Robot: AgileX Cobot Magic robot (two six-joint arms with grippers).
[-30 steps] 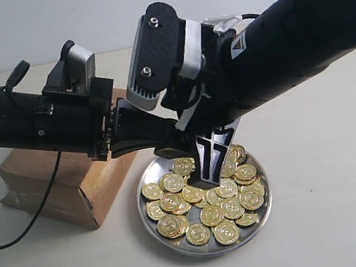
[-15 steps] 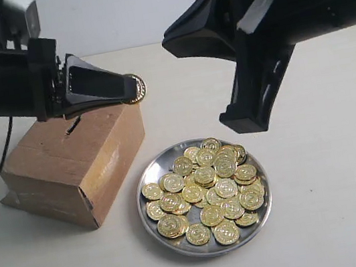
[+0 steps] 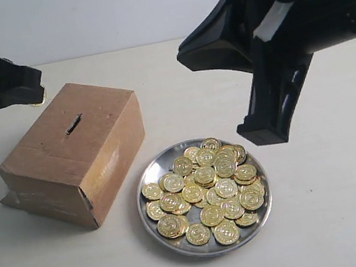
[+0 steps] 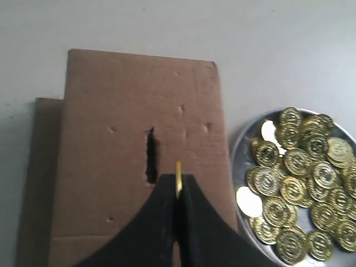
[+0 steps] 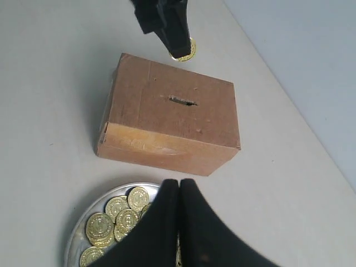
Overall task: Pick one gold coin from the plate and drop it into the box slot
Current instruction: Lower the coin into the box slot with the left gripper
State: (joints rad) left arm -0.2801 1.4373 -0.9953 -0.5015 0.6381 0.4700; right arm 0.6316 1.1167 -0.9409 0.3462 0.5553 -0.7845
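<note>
Left gripper (image 4: 178,186) pinches one gold coin (image 4: 178,177) on edge above the box (image 3: 96,109), near its slot (image 4: 150,157). Right gripper (image 5: 178,189), fingers pressed together, hangs above the plate (image 3: 149,173) of coins (image 3: 208,193)

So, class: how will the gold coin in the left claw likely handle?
The gold coin looks thin, rigid and glossy, so probably slippery; the left claw pinches it edge-on. Being round, it would likely roll if it landed beside the box slot.

Plate (image 3: 147,175) of gold coins (image 3: 209,191) beside brown box (image 3: 66,151)
</note>
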